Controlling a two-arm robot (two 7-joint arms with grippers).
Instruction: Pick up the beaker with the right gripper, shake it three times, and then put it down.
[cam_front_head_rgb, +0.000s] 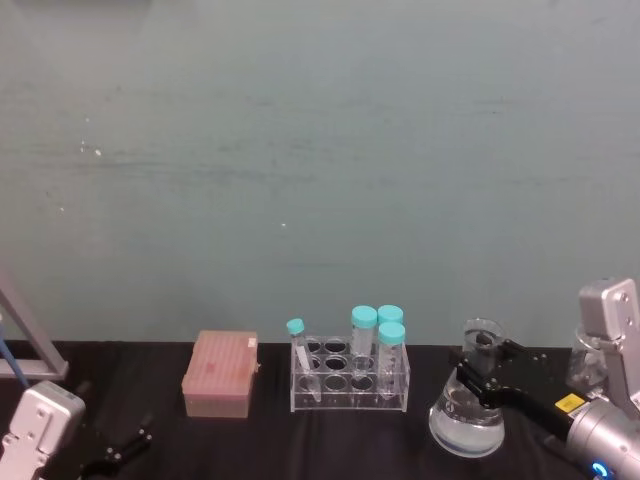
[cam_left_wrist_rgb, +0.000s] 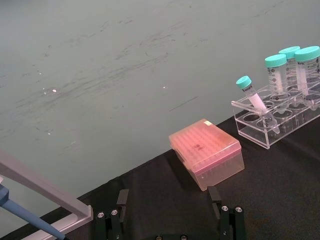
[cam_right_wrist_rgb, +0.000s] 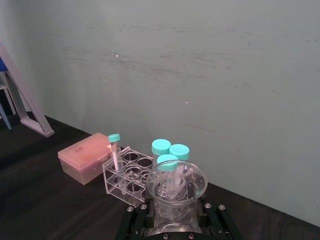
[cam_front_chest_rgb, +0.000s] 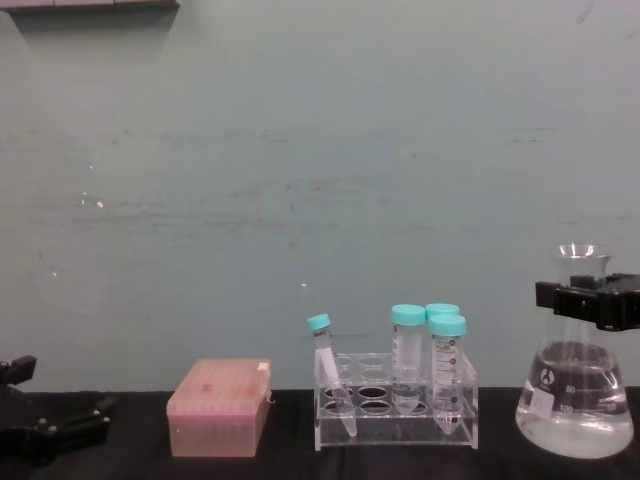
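So, your right gripper (cam_front_head_rgb: 482, 372) is clamped on the neck of the beaker (cam_front_head_rgb: 466, 420), one finger on each side just under the flared lip. The beaker's upright toward the right side of the black table (cam_front_head_rgb: 300, 440), with some clear liquid in the bottom. Can't tell if its base touches the table or sits just above it. Just left of it is a clear rack (cam_front_head_rgb: 350, 385) holding four teal-capped tubes (cam_front_head_rgb: 364, 330), then a pink box (cam_front_head_rgb: 220, 375) further left. Your left gripper (cam_front_head_rgb: 128, 443) is parked near the front left corner, fingers spread, holding nothing.
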